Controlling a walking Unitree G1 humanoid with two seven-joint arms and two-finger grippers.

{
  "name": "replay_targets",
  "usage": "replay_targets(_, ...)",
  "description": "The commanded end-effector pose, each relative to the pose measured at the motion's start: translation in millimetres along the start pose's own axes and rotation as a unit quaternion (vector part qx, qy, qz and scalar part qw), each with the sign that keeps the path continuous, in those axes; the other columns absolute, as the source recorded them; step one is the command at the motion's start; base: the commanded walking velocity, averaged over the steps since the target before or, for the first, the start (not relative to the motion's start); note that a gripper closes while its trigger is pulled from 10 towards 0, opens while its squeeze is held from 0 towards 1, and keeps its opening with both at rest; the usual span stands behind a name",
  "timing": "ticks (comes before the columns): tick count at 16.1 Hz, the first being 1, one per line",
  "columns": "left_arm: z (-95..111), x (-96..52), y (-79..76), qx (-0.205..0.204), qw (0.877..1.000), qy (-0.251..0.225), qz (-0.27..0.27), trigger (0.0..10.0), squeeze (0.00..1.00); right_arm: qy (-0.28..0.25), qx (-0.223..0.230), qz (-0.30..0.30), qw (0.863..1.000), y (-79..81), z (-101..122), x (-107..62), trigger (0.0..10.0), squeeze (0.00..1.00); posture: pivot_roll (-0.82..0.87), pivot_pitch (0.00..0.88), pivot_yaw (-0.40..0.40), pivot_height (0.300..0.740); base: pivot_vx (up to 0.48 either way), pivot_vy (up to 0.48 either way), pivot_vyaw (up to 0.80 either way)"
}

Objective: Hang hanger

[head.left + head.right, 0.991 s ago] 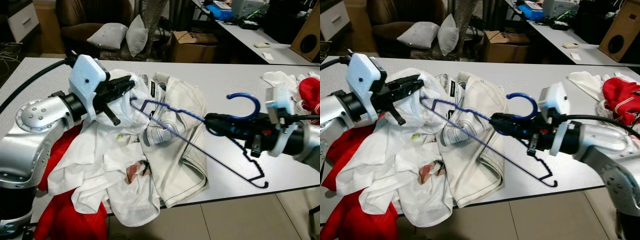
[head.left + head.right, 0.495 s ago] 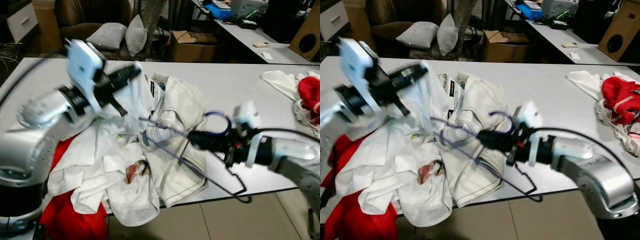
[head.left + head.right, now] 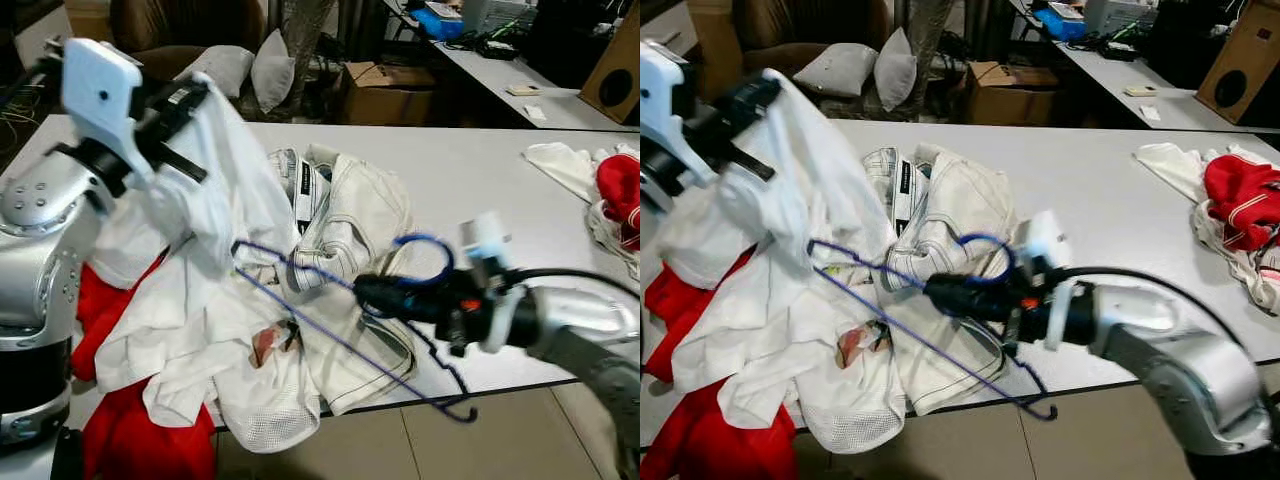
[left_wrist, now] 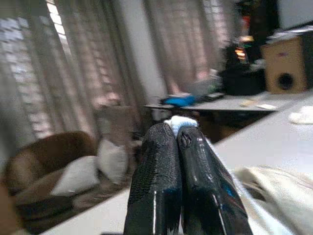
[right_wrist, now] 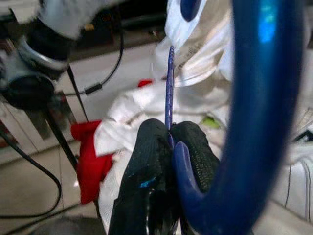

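A white garment [image 3: 215,180] is held lifted at ten o'clock above the table [image 3: 480,170] by the left gripper [image 3: 190,95], its fingers pinched together on a fold of the cloth. The blue hanger [image 3: 330,300] is clamped at its neck by the right gripper [image 3: 375,292] at five o'clock, with its far tip just beside the raised cloth. It is judged that the tip could snag on the cream trousers [image 3: 365,230] or slide past the garment's opening, since the cloth hangs bunched. In the right wrist view the wire [image 5: 169,88] is seen nipped between closed fingers [image 5: 146,171], a detail lost in the head views; all of them reveal the red cloth [image 3: 150,430] beneath the pile.
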State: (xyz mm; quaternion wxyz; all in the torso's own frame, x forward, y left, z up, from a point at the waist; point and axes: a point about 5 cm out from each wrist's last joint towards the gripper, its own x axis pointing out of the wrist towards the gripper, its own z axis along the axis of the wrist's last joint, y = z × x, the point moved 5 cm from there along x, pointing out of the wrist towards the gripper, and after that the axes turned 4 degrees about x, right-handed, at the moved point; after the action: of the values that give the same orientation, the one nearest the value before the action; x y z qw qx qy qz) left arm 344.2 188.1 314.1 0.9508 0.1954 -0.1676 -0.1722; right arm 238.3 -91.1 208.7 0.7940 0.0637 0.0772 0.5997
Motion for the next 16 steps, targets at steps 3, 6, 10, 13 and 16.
replay_targets(3,12,0.7,10.1,0.017,1.0,-0.02,0.015,0.0,0.0,0.009,-0.012,-0.006,1.0,4.4,5,-11.3,10.0,0.0,0.09,0.0,-0.074,0.74,0.0,0.0,0.0)
replay_targets(6,0,-2.7,-28.6,0.023,0.996,-0.005,-0.083,0.0,0.0,0.074,-0.045,-0.115,0.99,-27.5,-1,-30.6,10.0,0.0,0.08,0.0,-0.072,0.74,0.0,0.0,0.0)
replay_targets(10,-9,-4.2,-27.4,0.066,0.994,0.012,-0.084,0.0,0.0,0.132,-0.08,-0.135,0.979,-30.1,-5,-48.0,10.0,0.0,0.08,0.0,-0.075,0.74,0.0,0.0,0.0)
replay_targets(13,2,-8.4,-37.3,-0.02,0.993,-0.02,-0.117,0.0,0.0,0.147,-0.138,-0.187,0.962,-46.2,3,-56.1,10.0,0.0,0.08,0.0,-0.074,0.74,0.0,0.0,0.0)
replay_targets(16,-8,-17.0,-70.4,-0.065,0.978,0.012,-0.195,0.0,0.0,0.012,-0.129,-0.178,0.976,-40.3,32,-25.2,10.0,0.0,0.08,0.0,-0.075,0.74,0.0,0.0,0.0)
